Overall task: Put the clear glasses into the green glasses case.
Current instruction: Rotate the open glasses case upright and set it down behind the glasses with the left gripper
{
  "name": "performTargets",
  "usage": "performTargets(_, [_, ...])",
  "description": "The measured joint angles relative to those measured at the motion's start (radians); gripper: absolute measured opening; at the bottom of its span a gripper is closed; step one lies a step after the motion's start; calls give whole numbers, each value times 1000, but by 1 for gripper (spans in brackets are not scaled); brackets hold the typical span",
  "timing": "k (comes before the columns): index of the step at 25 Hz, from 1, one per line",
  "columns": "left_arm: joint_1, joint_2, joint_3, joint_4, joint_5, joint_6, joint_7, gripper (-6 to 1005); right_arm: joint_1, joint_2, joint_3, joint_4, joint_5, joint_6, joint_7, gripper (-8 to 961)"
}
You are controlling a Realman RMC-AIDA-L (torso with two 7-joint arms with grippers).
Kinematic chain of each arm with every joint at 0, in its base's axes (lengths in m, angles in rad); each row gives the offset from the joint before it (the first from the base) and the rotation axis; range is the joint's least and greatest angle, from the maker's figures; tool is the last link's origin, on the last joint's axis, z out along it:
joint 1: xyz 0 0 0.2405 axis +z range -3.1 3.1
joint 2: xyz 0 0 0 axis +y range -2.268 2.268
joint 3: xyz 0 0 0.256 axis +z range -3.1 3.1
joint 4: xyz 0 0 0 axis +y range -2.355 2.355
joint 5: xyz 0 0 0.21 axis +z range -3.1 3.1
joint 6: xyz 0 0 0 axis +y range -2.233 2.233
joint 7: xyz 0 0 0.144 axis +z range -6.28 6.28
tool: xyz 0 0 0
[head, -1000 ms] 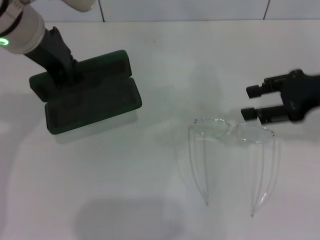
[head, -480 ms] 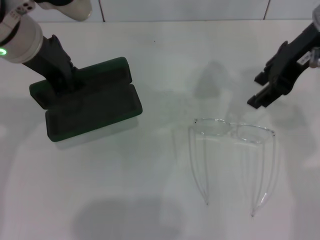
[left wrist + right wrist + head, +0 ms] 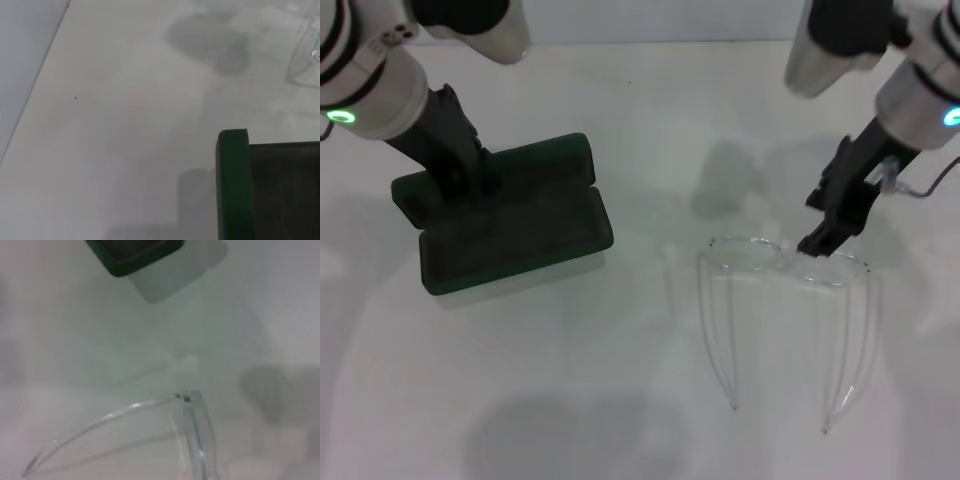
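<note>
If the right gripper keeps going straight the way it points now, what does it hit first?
Most likely the clear glasses: the right gripper angles down toward the frame front, near its right lens, with its tips right at the rim. Whether they touch it already is unclear. Below that is only the white table.

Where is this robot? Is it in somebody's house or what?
Hard to say for sure. It looks like a plain test bench: a bare white table with only the clear glasses and the open green glasses case on it, and a pale tiled wall behind. Nothing homey shows.
</note>
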Motion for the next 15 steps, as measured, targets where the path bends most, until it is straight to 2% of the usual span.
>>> performTargets(7, [-5, 0, 27, -2, 4, 0, -6, 205, 20, 2, -10, 94, 59, 58, -42, 613])
performTargets(15, [-5, 0, 32, -2, 6, 0, -13, 207, 25, 4, -25, 175, 104, 104, -77, 557])
